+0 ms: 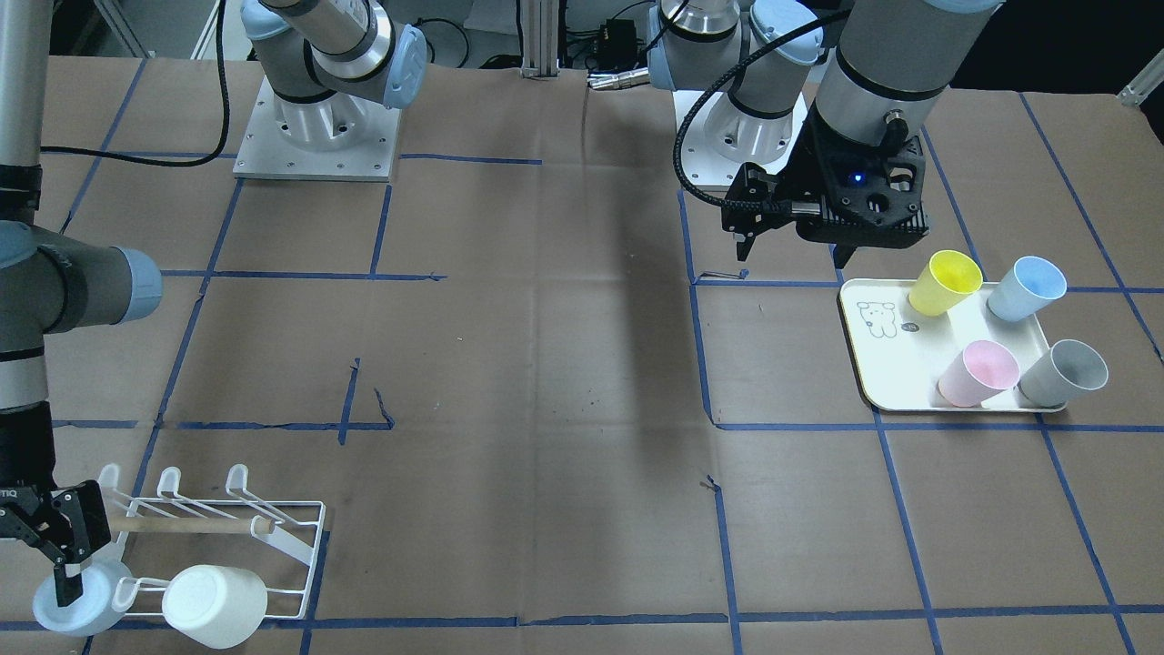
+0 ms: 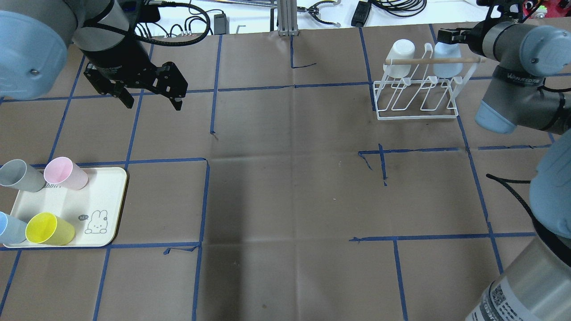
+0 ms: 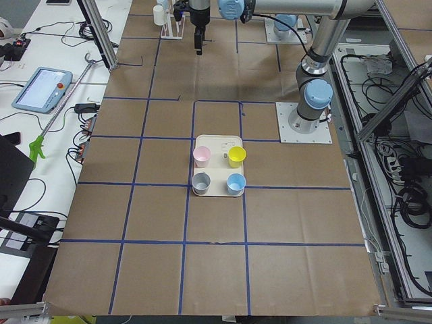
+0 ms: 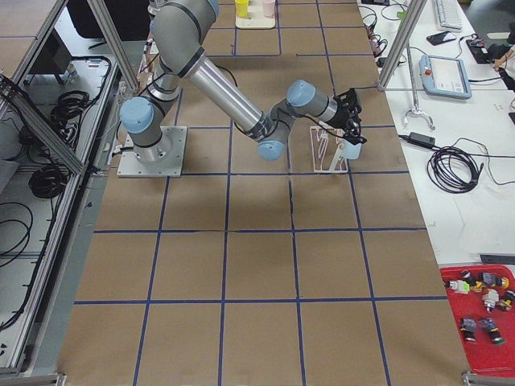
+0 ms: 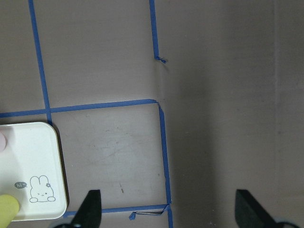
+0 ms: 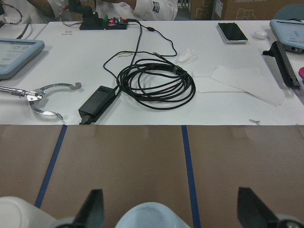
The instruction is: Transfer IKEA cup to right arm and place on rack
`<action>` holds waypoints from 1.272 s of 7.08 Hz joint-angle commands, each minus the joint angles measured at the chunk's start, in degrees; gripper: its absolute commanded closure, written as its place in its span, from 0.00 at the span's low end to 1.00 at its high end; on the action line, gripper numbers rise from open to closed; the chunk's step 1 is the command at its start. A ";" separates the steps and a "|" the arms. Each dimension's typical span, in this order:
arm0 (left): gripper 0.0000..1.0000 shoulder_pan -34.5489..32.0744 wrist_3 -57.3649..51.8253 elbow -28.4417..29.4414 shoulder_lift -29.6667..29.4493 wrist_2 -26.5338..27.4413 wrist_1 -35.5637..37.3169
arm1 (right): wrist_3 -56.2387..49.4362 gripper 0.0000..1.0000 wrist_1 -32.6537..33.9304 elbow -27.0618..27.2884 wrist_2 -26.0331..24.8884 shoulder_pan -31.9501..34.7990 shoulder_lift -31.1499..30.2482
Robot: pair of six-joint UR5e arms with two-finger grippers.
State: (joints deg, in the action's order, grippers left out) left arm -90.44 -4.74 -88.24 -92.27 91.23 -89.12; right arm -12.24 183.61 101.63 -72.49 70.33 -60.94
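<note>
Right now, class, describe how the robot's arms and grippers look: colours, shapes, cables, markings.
Both arms are silver-grey tubes with pale blue joint caps. The left arm carries a black cable; the right arm bears white lettering. The left gripper and right gripper are black and two-fingered.

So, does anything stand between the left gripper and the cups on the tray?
Nothing visible does. The left gripper hangs open, off to the side of the tray, and the four cups on it stand uncovered.
</note>
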 commanded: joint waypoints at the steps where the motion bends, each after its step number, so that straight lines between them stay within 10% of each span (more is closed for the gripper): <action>1: 0.00 0.00 0.08 0.00 0.07 -0.09 0.00 | -0.24 0.00 -5.59 -0.38 -0.37 1.65 -4.51; 5: 0.00 0.00 0.08 0.09 0.07 -0.09 0.00 | -0.51 0.00 -49.04 -2.74 -5.62 1.65 -21.63; 9: 0.00 0.00 0.08 0.00 0.07 -0.09 0.00 | -0.15 0.00 -87.63 -8.81 -11.57 7.51 -26.24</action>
State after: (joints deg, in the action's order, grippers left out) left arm -90.44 -4.66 -88.21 -92.21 91.14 -89.12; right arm -12.32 107.64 93.72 -80.21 74.56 -86.17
